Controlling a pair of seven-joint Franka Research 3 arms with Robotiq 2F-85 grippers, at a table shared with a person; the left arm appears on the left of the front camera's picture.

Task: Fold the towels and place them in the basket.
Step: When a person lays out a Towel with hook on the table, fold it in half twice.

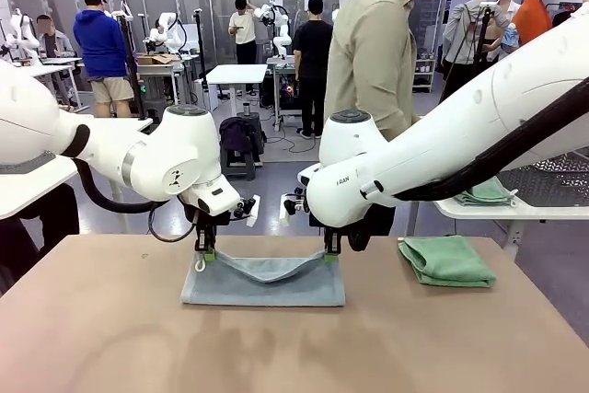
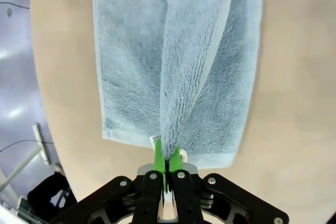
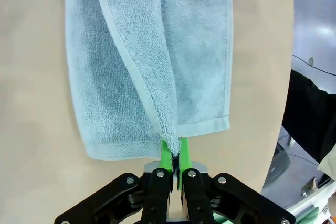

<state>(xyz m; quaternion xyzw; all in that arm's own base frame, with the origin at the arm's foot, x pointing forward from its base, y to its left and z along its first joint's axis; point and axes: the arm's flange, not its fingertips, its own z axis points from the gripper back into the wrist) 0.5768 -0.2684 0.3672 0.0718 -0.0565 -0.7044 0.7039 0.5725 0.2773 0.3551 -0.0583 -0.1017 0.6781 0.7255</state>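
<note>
With the left gripper point(image 1: 204, 255) and right gripper point(image 1: 331, 255) each pinched shut on a 12 o'clock corner of the grey-blue towel point(image 1: 267, 284), the green towel point(image 1: 448, 260) at its 3 o'clock, both should probably carry that sagging edge level toward 6 o'clock.

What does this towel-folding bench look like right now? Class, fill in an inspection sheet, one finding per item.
Surface: brown table, bare around the towels.
Job's things: grey-blue towel lies on the table, one edge lifted at both corners and sagging between; green towel lies folded at the right.
Clutter: nothing seen.
Grippers: left pincer and right pincer are each shut on a corner of the grey-blue towel.
Cables: black cable loops under the left arm.
Surroundings: person stands at the far side.
</note>
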